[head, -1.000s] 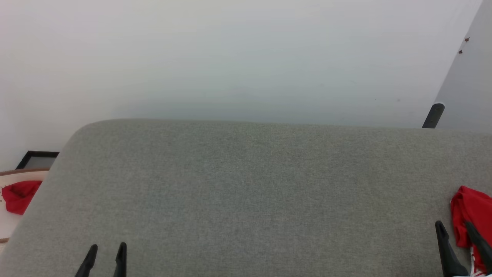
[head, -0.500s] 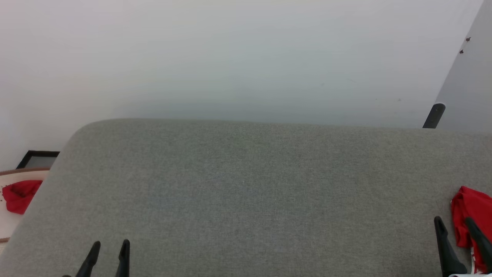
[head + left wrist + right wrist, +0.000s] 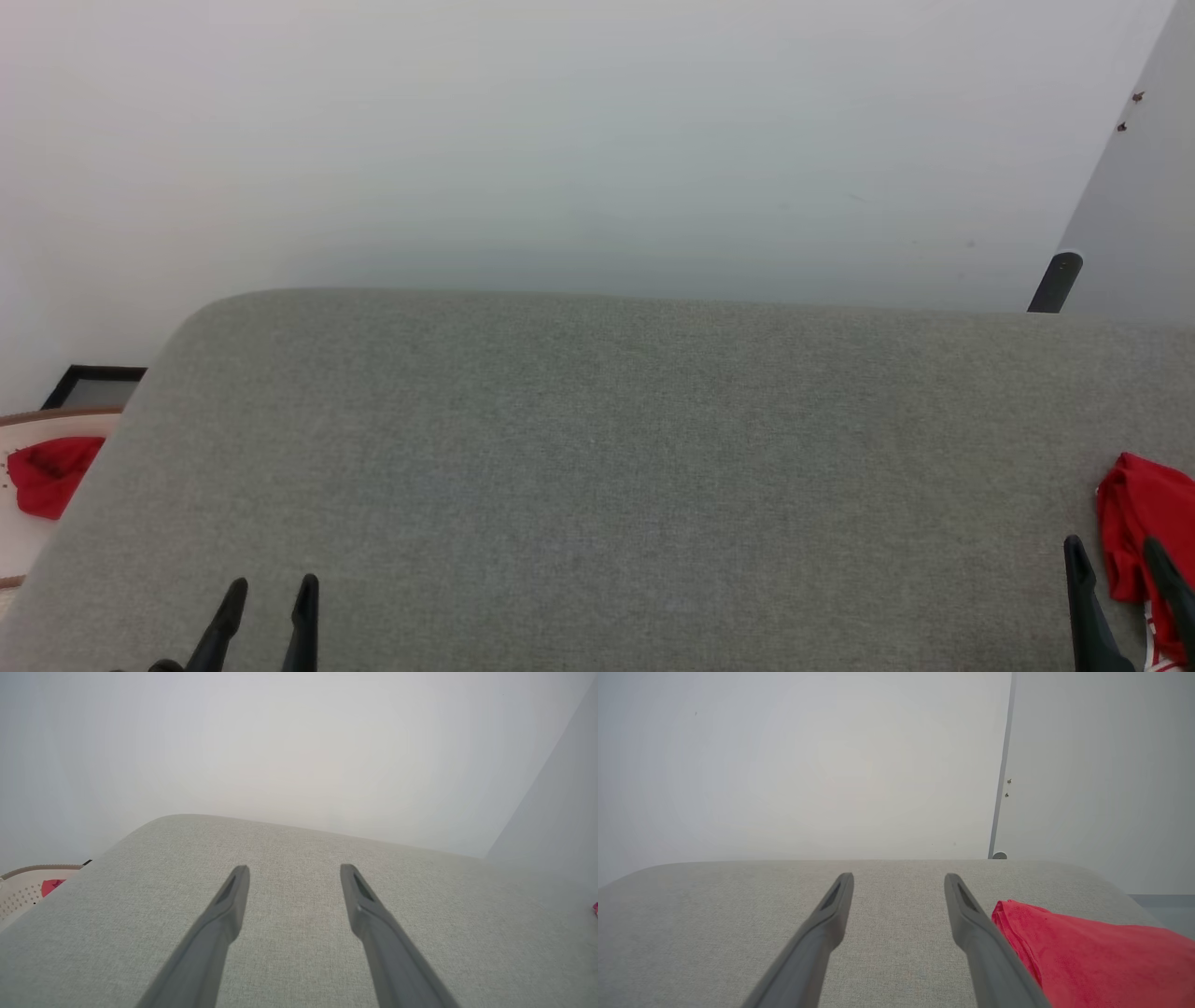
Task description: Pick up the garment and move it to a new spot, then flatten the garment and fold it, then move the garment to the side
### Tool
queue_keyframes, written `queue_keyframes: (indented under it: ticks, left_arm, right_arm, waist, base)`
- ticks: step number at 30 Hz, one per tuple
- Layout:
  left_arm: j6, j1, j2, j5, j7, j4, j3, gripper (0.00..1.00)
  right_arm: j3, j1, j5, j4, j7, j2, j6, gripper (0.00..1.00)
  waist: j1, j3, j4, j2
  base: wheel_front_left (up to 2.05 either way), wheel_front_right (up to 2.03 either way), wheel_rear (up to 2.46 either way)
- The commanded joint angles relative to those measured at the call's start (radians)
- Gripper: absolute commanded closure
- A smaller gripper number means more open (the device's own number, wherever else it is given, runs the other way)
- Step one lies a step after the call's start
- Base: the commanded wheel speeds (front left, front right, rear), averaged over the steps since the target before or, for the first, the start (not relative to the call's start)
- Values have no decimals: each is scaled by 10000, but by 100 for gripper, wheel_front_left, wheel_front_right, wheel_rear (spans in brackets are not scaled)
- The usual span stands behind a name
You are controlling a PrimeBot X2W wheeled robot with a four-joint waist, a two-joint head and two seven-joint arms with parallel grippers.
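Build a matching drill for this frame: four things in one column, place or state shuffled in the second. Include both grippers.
Column 1
1. bright red garment
2. left gripper, two long dark fingers
3. right gripper, two long dark fingers
4. pale perforated basket

Column 2
A. open, over bare grey upholstered surface
B. off the surface's left end, holding a red cloth
C. folded at the surface's right end
D. open, garment next to it

Pairs: 1-C, 2-A, 3-D, 4-B

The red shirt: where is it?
In the head view, the garment lies folded on the grey cushion at its far right, beside the right gripper.
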Motion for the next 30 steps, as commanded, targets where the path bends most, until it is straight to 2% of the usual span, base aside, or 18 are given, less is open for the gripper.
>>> queue_keyframes:
  ticks: [1, 23, 24, 30]
  left_arm:
    - [-14, -117, -12, -47, -54, 24, 18, 0]
    - [-59, -214, 18, -59, -156, 388, 33, 0]
    - [-16, -176, -10, -44, -116, 415, 12, 100]
    - [-18, -19, -349, -180, -61, 834, -83, 100]
  right_arm:
    - [-23, 42, -74, 15, -89, 35, -10, 0]
    - [99, -28, -53, 171, -143, 44, -10, 0]
    - [92, -3, -67, 187, -157, 57, 0, 100]
    - [157, 22, 77, 657, -115, 252, 2, 100]
  waist:
    - [0, -2, 6, 0]
    - [0, 7, -45, 0]
    - [0, 7, -43, 0]
    - [0, 15, -52, 0]
  base:
    - [0, 0, 0]
    - [0, 0, 0]
    - [0, 0, 0]
    - [0, 0, 0]
